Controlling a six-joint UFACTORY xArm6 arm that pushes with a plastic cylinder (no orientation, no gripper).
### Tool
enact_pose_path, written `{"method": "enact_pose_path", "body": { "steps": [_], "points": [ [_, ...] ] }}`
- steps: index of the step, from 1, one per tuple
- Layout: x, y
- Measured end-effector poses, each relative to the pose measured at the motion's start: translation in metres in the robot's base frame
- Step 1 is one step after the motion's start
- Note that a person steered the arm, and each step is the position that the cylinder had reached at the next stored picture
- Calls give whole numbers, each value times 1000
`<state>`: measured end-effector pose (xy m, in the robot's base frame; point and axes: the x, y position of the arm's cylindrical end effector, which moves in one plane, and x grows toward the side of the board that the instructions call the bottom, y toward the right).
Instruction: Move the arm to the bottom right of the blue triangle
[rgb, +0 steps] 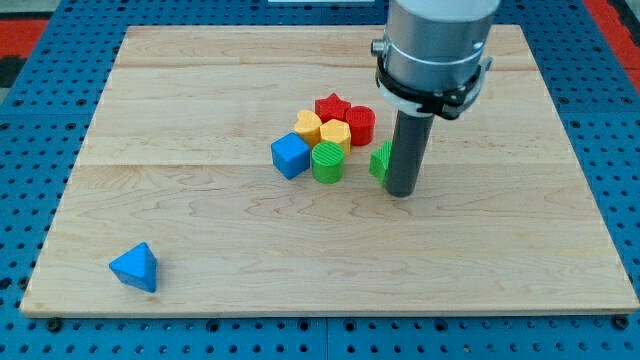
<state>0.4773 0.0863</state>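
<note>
Blue triangle lying alone near the board's bottom-left corner, well apart from everything else. My tip planted on the wooden board right of centre, far off toward the view's upper right of the triangle. No fingers fitted, so nothing open, closed or gripped: only a straight dark rod, upright, hanging from the grey cylindrical arm entering at the view's top. Green block touching the rod's left side, partly hidden, shape not determinable. Cluster just left of the tip: green cylinder, blue cube, two yellow blocks, red star, red cylinder, all packed close together.
</note>
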Motion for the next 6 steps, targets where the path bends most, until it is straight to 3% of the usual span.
{"method": "enact_pose_path", "body": {
  "steps": [1,2,5,6],
  "points": [
    [27,36],
    [129,4],
    [141,-209],
    [140,-329]
  ]
}}
